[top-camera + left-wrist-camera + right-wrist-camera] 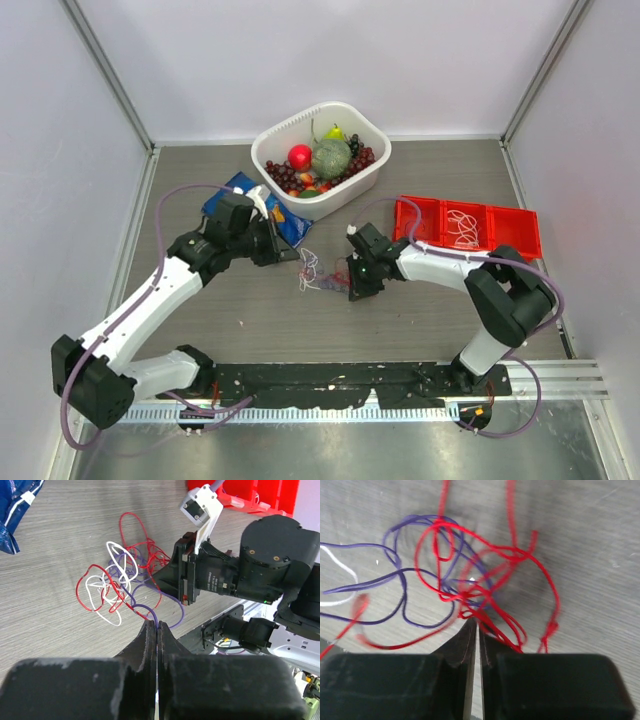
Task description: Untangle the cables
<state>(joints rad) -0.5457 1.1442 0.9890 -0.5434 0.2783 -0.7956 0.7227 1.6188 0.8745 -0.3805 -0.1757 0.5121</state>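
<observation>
1. The cables (112, 580) are thin white, red and purple wires, looped and knotted into one loose bunch.
2. They lie on the table (55, 590).
3. One purple strand runs into the pressed-together left fingers (147, 640).

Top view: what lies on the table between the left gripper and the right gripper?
The tangled cables, white, red and purple, fill the stretch between the left gripper and the right gripper; nothing else lies there. The top view shows it best.
</observation>
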